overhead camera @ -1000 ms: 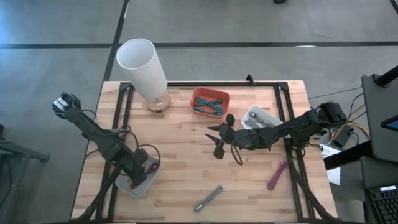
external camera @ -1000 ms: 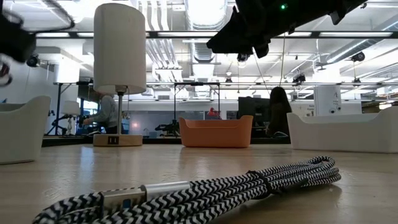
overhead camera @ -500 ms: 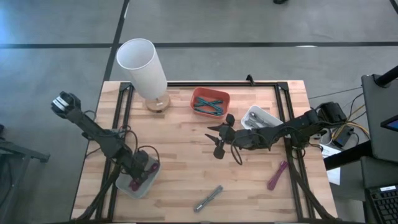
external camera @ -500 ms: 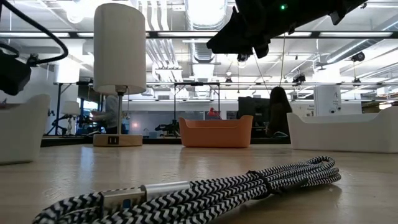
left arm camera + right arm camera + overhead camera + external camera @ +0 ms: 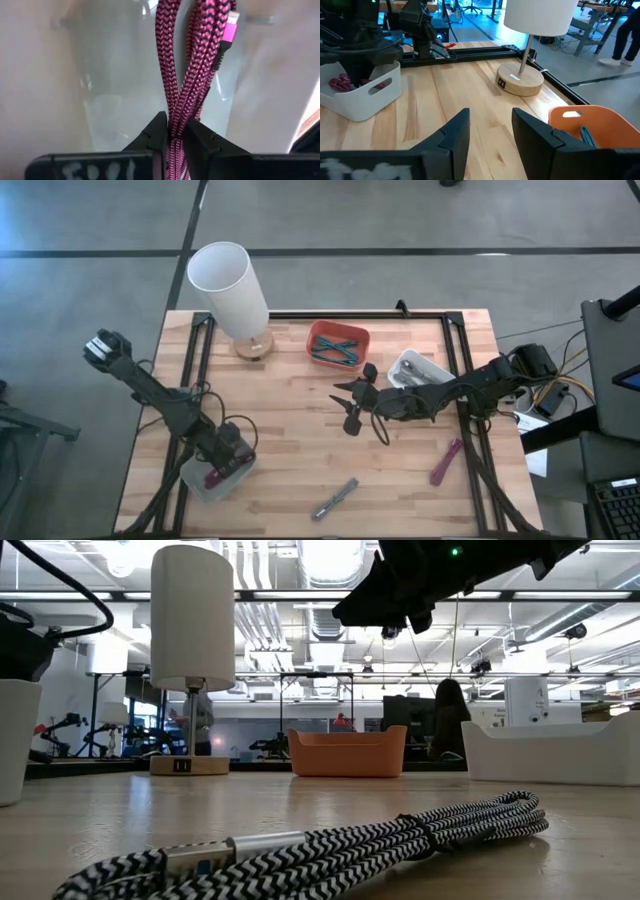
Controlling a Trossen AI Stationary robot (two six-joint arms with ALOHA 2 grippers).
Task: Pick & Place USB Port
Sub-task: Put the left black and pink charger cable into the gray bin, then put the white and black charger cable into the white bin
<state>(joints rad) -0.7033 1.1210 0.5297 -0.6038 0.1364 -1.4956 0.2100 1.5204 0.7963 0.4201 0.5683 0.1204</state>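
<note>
The left gripper (image 5: 175, 137), clenched on the pink cable (image 5: 192, 60), holds it apparently inside the white bin (image 5: 195, 477).

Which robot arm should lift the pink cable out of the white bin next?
The left arm, probably. Its hand is already shut on the pink cable inside the white bin at the table's near-left corner. The right hand hangs open and empty over the middle of the table, far from that bin.
</note>
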